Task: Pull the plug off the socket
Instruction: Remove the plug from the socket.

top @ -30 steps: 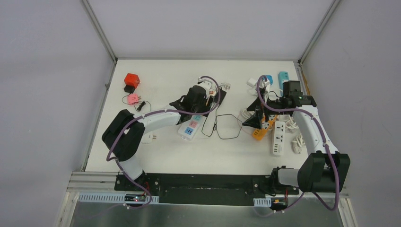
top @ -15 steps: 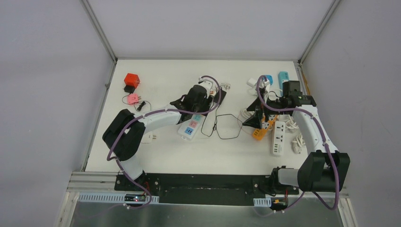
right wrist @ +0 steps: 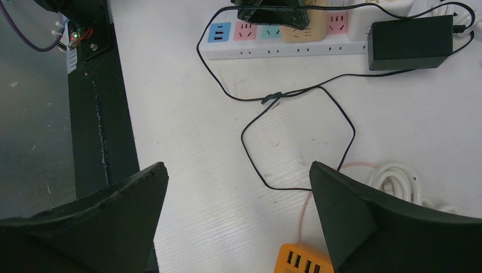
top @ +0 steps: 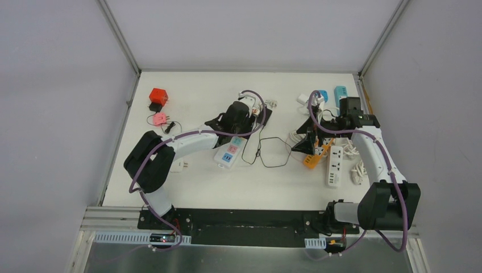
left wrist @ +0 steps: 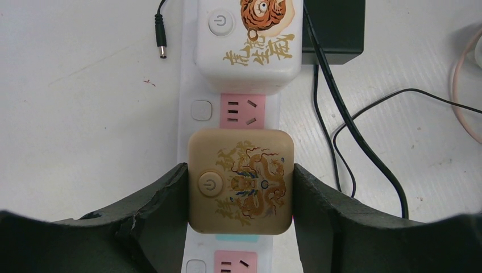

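Observation:
A gold plug (left wrist: 241, 182) with a dragon print and a power button sits on a white power strip (left wrist: 200, 110) with pink and blue sockets. My left gripper (left wrist: 241, 190) is shut on the gold plug, with one finger (left wrist: 162, 199) on each side of it. In the top view the left gripper (top: 234, 120) is over the far end of the strip (top: 226, 154). A white tiger-print plug (left wrist: 248, 42) sits further along the strip. My right gripper (right wrist: 236, 187) is open and empty above the table, seen in the top view (top: 308, 142) at the right.
A black adapter (left wrist: 335, 28) with a thin black cable (right wrist: 295, 94) lies beside the strip. An orange USB hub (right wrist: 298, 259) and a coiled white cable (right wrist: 398, 176) lie under my right gripper. A second white strip (top: 334, 166), red (top: 158, 96) and pink (top: 160, 119) plugs lie about.
The left gripper has closed on the gold plug. The right arm has not moved.

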Available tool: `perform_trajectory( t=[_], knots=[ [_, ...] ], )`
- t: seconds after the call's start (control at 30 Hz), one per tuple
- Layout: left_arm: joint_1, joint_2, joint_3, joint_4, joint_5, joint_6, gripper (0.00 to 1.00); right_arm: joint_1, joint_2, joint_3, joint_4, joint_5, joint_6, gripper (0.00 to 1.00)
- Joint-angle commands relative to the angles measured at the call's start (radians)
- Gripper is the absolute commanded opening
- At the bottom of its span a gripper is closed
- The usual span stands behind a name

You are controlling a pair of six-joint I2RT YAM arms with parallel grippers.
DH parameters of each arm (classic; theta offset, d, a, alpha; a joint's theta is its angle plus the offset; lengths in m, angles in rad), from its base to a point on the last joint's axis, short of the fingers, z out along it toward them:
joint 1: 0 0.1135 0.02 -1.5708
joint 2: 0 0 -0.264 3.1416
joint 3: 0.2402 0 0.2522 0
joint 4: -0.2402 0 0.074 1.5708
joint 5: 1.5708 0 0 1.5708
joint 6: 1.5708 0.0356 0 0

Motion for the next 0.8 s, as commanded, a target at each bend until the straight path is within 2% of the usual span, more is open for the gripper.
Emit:
perform_trajectory(
  t=[0.0,0.37,0.77],
  knots=[
    [-0.008,0.009,0.041,-0.002,-0.021,-0.06,0.0,-0.005,0.001,0.042,-0.011,-0.041,-0.034,1.0],
    [-0.009,0.033,0.055,-0.014,-0.058,-0.193,0.0,-0.005,0.004,0.043,-0.012,-0.041,-0.037,1.0],
    [-0.008,0.05,0.06,-0.024,-0.049,-0.236,0.0,-0.006,0.007,0.044,-0.015,-0.038,-0.04,1.0]
  ],
)
